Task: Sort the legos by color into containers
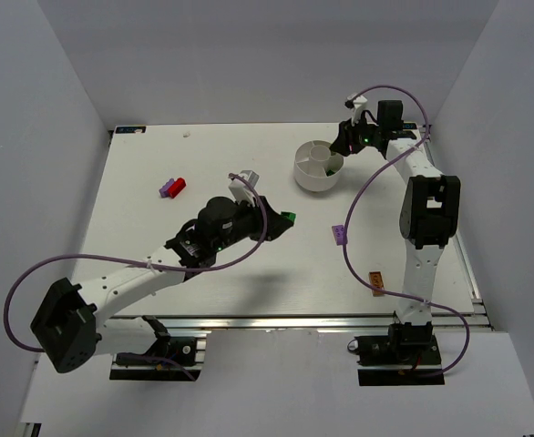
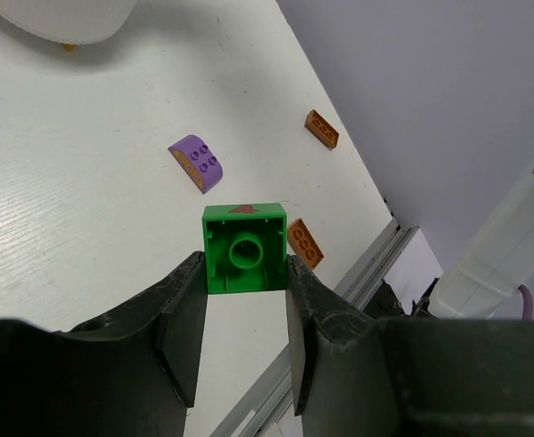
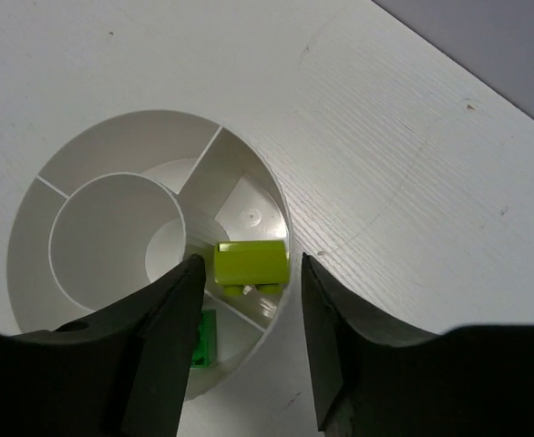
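Left end effector [image 2: 244,264] holds brick [image 2: 244,246]; right end effector [image 3: 251,269] wide over dish [image 3: 130,146]; white table [image 1: 267,282], grey walls [image 1: 30,109].

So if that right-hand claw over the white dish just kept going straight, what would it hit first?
Probably the yellow-green brick lying in one wedge of the dish, right between the open fingers of the right gripper. Depth is hard to judge here.

A dark-green brick [image 3: 209,339] lies partly hidden, perhaps inside the dish [image 3: 30,269].
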Robot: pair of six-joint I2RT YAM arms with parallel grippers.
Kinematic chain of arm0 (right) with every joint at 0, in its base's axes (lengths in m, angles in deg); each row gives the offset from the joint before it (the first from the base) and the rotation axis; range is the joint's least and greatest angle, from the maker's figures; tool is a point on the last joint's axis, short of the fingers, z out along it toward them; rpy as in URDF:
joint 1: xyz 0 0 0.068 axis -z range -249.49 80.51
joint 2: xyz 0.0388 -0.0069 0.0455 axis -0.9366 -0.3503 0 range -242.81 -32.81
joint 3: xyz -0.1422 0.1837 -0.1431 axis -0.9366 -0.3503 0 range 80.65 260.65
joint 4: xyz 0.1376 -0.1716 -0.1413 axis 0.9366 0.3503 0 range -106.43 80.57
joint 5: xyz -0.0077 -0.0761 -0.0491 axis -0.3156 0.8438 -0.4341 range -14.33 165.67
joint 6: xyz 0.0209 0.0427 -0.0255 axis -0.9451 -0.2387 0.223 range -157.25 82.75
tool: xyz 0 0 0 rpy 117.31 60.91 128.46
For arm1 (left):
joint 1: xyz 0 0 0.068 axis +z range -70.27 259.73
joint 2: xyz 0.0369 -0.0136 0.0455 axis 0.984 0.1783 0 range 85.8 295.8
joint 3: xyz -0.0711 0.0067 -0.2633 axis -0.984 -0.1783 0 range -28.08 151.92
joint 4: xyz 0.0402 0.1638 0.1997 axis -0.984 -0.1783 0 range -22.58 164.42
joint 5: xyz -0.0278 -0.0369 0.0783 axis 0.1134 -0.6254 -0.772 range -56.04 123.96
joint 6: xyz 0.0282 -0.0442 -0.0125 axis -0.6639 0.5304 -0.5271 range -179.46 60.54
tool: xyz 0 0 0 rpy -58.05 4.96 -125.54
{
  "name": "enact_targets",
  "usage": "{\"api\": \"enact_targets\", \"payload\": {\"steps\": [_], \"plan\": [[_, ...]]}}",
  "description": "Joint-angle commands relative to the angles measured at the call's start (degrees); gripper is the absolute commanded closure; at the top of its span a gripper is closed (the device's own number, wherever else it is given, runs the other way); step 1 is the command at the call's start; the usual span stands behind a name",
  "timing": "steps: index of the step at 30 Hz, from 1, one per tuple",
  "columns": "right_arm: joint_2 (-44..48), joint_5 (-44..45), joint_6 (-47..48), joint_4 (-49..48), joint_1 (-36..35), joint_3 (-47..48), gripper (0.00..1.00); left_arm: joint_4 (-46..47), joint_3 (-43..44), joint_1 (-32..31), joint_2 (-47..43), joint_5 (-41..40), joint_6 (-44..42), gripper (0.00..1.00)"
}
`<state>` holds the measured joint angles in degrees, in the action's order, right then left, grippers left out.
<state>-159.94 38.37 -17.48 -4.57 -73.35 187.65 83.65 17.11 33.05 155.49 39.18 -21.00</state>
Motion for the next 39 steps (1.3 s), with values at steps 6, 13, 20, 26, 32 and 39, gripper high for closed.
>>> {"api": "enact_targets", "payload": {"steps": [6,13,20,26,32,39], "plan": [[2.3,1.1,-0.2,-0.3,0.5,0.6,0.40,0.5,5.3,0.1,2.8,2.2,-0.9,0.98],[6.6,1.4,-2.1,2.5,2.4,0.1,0.38,-3.8,14.1,0.1,10.3,5.1,-4.4,0.91],[17.9,-10.9,-5.3,6.9,8.7,-5.1,1.00,-22.5,41.4,0.3,30.1,5.9,-15.8,0.88],[32.8,-13.1,-5.5,5.0,12.4,-19.5,0.94,-41.3,71.5,0.5,51.1,-1.9,-23.0,0.87],[41.0,-15.5,-8.3,4.1,15.1,-27.8,0.91,-47.0,87.9,0.9,62.1,-12.3,-25.2,0.84],[45.4,-16.1,-9.8,1.2,15.5,-33.6,0.90,-38.6,85.3,0.9,64.3,-18.6,-26.2,0.83]]}}
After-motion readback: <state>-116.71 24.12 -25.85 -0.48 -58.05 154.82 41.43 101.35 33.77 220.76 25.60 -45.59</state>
